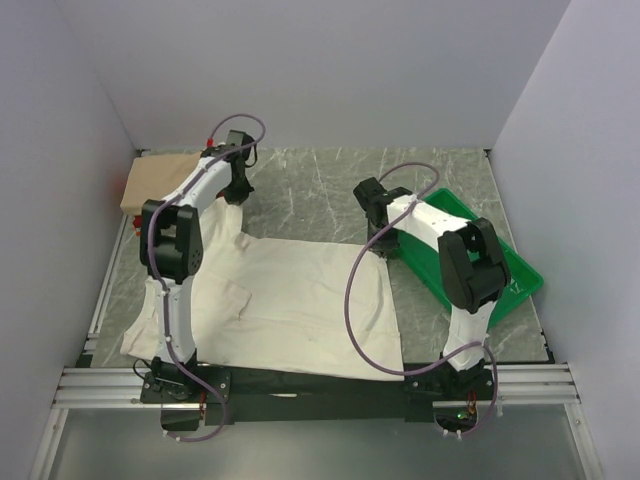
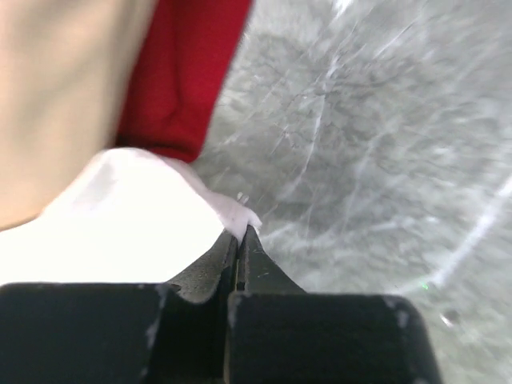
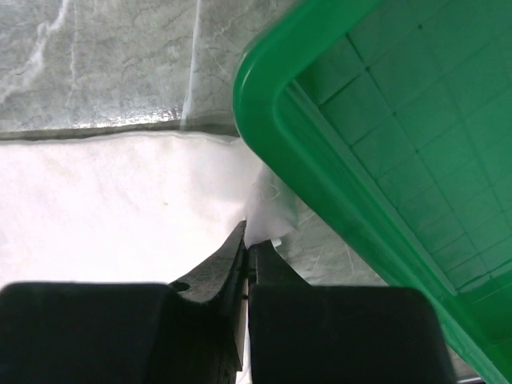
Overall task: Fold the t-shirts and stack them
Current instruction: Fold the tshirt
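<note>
The large cream t-shirt (image 1: 290, 300) lies spread on the table between the arms. My left gripper (image 1: 237, 190) is shut on its far left corner (image 2: 232, 210). My right gripper (image 1: 385, 243) is shut on its far right corner (image 3: 268, 216), next to the green tray. The tan t-shirt (image 1: 158, 180) lies folded at the far left, and it also shows in the left wrist view (image 2: 56, 96). The red t-shirt (image 2: 180, 72) lies under it, a sliver of it showing at the wall in the top view (image 1: 127, 186).
The green plastic tray (image 1: 505, 262) sits at the right side of the table, its rim (image 3: 272, 136) close to my right fingers. Grey marbled table surface (image 1: 310, 185) shows at the back. White walls close in on three sides.
</note>
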